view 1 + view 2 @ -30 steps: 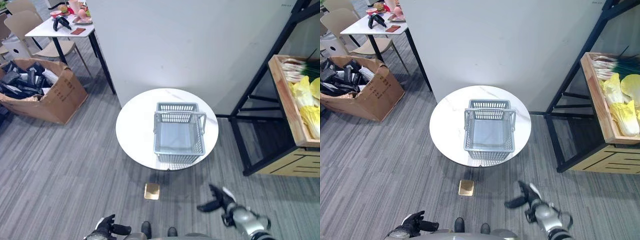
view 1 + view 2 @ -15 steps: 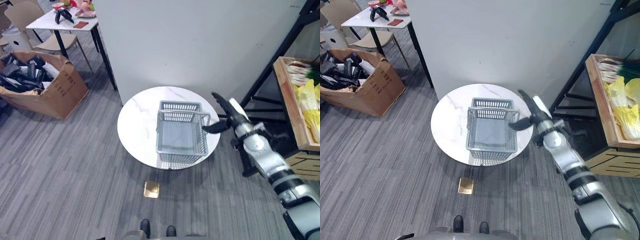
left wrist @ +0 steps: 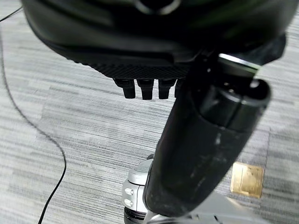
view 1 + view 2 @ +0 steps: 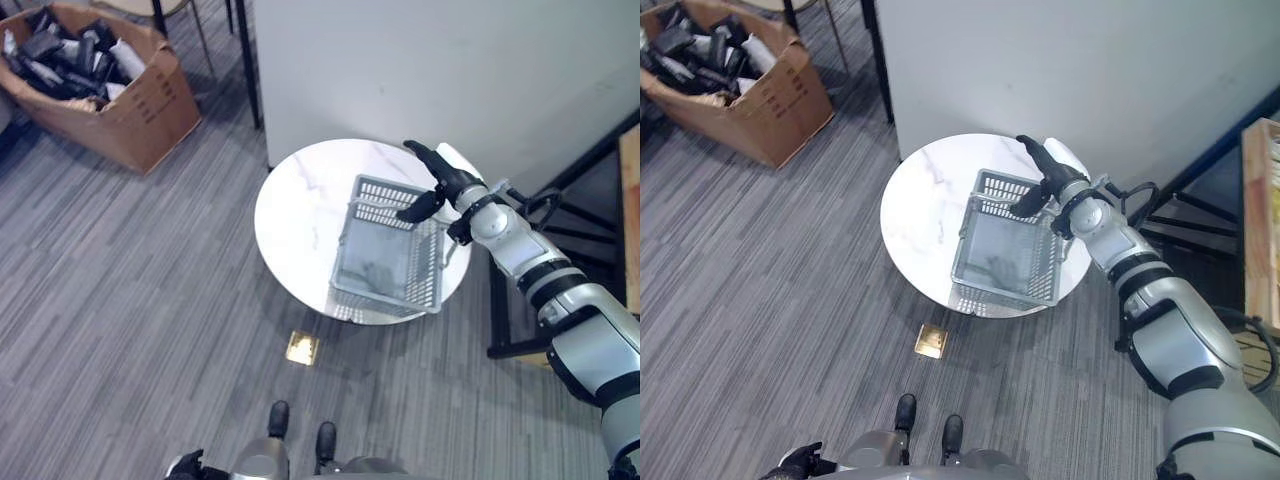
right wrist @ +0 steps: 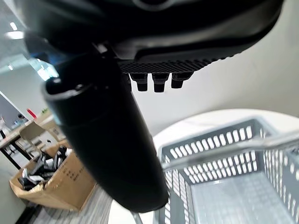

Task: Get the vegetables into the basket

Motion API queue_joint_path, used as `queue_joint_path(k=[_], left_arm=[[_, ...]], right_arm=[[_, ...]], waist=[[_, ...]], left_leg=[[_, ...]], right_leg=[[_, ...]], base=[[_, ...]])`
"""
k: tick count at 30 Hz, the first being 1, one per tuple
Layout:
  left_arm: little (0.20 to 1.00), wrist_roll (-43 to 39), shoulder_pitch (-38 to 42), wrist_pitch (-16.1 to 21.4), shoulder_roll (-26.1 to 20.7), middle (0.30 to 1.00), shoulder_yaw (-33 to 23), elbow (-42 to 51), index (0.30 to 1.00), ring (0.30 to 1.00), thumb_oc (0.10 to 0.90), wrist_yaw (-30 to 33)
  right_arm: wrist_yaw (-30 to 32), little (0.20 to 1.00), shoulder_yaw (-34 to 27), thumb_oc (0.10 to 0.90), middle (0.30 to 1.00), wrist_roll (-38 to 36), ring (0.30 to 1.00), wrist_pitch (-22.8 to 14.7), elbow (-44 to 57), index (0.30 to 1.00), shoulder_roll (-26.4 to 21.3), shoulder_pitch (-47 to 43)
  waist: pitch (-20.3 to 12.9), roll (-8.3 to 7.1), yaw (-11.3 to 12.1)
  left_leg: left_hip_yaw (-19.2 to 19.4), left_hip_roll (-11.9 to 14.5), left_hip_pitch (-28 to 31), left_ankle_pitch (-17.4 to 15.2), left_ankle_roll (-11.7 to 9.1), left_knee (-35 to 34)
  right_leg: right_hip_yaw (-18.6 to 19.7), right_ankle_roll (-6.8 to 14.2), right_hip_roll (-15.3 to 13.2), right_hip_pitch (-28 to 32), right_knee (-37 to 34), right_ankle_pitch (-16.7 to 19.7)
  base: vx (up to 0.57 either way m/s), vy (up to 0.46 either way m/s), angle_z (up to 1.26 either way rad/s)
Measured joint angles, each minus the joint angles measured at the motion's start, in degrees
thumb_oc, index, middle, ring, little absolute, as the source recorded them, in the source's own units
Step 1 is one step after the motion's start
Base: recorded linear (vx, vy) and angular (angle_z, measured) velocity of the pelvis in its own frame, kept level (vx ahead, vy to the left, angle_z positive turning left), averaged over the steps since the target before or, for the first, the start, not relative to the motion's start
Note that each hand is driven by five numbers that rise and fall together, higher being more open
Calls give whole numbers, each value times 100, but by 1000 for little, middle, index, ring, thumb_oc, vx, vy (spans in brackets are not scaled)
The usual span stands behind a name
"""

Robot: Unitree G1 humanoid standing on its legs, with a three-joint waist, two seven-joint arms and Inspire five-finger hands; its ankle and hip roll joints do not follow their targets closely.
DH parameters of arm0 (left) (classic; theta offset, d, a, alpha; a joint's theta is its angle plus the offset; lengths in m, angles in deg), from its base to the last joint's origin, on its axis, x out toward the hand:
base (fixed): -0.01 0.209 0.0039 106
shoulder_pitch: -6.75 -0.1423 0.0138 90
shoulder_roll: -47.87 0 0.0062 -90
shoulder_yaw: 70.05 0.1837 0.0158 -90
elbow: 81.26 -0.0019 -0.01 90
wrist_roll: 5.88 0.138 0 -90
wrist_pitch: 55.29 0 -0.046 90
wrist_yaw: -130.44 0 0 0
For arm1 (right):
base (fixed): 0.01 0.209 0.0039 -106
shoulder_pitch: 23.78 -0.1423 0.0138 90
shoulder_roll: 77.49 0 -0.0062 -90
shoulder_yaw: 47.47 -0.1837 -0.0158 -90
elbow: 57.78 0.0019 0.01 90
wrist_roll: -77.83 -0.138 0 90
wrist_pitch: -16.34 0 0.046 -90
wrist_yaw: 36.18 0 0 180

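- Basket (image 4: pixel 392 250): grey plastic, empty, standing on my round white bench (image 4: pixel 300 220) toward its right side, long axis running away from me, its bail handle raised across the middle.
- My right robot hand (image 4: pixel 432 180) hovers at the basket's far right corner, fingers straight and relaxed, holding nothing.
- My left robot hand (image 3: pixel 145 88) hangs low over the floor, well away, fingers extended and empty; I judge the right is nearer.
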Motion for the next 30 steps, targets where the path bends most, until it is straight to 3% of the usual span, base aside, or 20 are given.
queue_joint_path(k=[7, 11, 12, 17, 30], left_arm=[[1000, -304, 166, 82, -17, 1000, 131, 18, 1000, 1000, 900, 5], [1000, -331, 187, 95, -29, 1000, 137, 21, 1000, 1000, 900, 6], [1000, -372, 212, 96, -28, 1000, 140, 24, 1000, 1000, 900, 6], [1000, -423, 312, 100, -25, 1000, 245, 59, 1000, 1000, 900, 6], [1000, -427, 379, 88, 32, 1000, 362, 161, 1000, 1000, 900, 11]], right_arm=[[-12, 1000, -142, 900, 1000, -54, 1000, 108, -1516, 1000, 592, -238], [82, 1000, -88, 900, 1000, 13, 1000, 166, -1701, 1000, 622, -391], [66, 300, -83, 400, 300, 56, 300, 171, -1776, 300, 619, -440], [124, 300, -87, 400, 300, 458, 300, 169, -2024, 300, 617, -609], [172, 300, -170, 400, 300, 472, 300, 217, -2075, 300, 620, -613]], waist=[[43, -5, 169], [117, -6, 158], [146, 4, 156], [221, 55, 160], [284, 169, 142]], left_leg=[[-265, -28, -353, 96, -26, 0], [-352, -35, -448, 136, -38, 0], [-385, -37, -458, 147, -42, -1], [-434, -38, -592, 204, -54, 0], [-442, -46, -495, 205, -53, 0]], right_leg=[[-227, 1, 2, -271, 1, -1], [-295, 1, 2, -346, 0, -1], [-318, 1, 3, -347, 0, -1], [-371, 0, 11, -458, 1, 0], [-387, -2, 2, -359, 1, 1]], base=[[3, 29, 20], [6, 39, 12], [-6, 19, 9], [-6, 27, 8], [-13, 17, 0]])
